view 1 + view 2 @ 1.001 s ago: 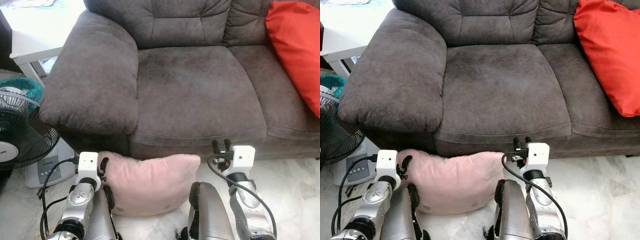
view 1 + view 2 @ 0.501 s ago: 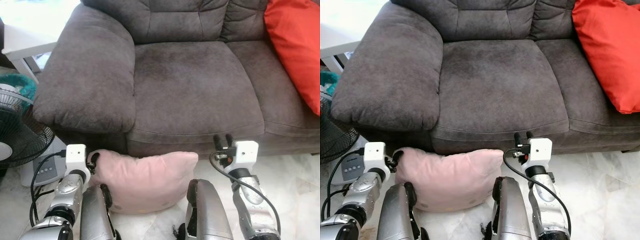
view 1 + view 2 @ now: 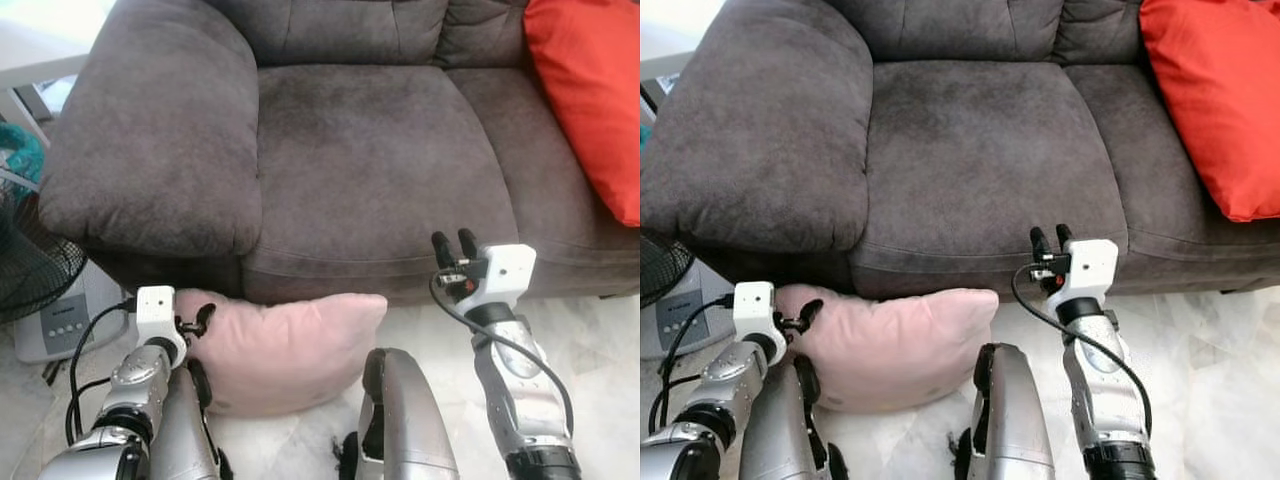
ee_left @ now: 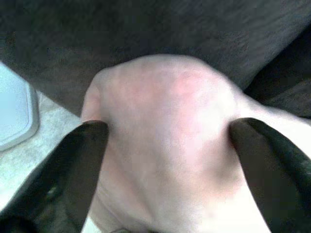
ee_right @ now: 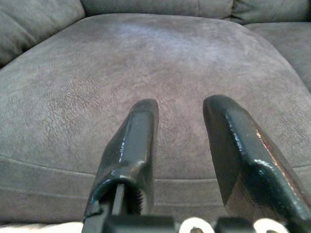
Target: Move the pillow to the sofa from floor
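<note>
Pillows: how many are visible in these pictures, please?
2. A pink pillow lies on the floor against the sofa front, with the left claw at its corner. A red pillow leans on the sofa's right side. Others may be out of view.

Both arms are brushed silver metal, built of rounded segments with darker black rings at the joints. Each wrist ends in a white, box-shaped camera housing with a small round hole in its face. The left claw [image 3: 197, 322] has two short black fingers [image 4: 73, 170], matte and tapering. The right claw [image 3: 455, 243] carries two glossy black fingers [image 5: 133, 145] with rounded tips; red and metallic fittings sit at its base. A black cable loops from each white housing down along the forearm. Two wide silver leg shells with black edges sit at six o'clock.
</note>
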You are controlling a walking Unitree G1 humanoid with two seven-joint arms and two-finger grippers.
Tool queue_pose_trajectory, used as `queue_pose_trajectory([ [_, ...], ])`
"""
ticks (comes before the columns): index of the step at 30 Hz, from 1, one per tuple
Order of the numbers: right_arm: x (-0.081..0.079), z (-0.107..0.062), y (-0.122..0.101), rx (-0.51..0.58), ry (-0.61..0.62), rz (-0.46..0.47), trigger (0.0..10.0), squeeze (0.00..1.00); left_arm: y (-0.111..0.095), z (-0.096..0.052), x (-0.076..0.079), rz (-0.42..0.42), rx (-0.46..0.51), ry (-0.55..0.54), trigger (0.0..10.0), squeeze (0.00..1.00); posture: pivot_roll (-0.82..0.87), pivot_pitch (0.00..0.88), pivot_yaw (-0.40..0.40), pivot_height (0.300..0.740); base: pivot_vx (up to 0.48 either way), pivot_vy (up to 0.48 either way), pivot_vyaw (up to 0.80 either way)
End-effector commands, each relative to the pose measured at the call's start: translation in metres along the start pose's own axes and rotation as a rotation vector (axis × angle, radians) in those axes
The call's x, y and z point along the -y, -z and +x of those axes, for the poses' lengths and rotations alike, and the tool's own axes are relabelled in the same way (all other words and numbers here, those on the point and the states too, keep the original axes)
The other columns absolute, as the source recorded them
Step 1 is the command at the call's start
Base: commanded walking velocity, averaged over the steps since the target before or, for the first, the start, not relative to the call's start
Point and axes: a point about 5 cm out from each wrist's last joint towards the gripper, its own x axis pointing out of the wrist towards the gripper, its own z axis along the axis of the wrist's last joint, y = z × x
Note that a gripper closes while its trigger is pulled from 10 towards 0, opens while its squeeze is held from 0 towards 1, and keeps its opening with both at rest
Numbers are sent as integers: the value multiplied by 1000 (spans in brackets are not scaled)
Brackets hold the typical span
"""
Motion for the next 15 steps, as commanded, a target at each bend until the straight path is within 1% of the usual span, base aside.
queue_pose_trajectory([
  [1,5,-6,-1,-11,4,0,10000,0,12,-6,-8,2,-31,-33,10000,1000,47,261,-170,474,0,0,0],
  [5,1,-9,-1,-28,-18,0,10000,0,13,-9,-13,-8,-15,-43,10000,1000,44,304,-196,474,0,0,0],
  [9,1,-10,-3,-30,-20,1,10000,0,13,-10,-15,-13,-6,-46,10000,1000,36,317,-201,474,0,0,0],
  [10,3,-12,-5,-31,-17,0,10000,0,11,-11,-17,-34,14,-42,10000,0,29,321,-204,474,0,0,0],
  [13,7,-18,-7,-39,-14,-11,10000,0,5,-10,-18,-68,60,-29,10000,0,21,331,-211,474,0,0,0],
  [15,8,-20,-7,-42,-12,-14,10000,0,3,-10,-18,-70,71,-27,10000,0,19,333,-213,474,0,0,0],
])
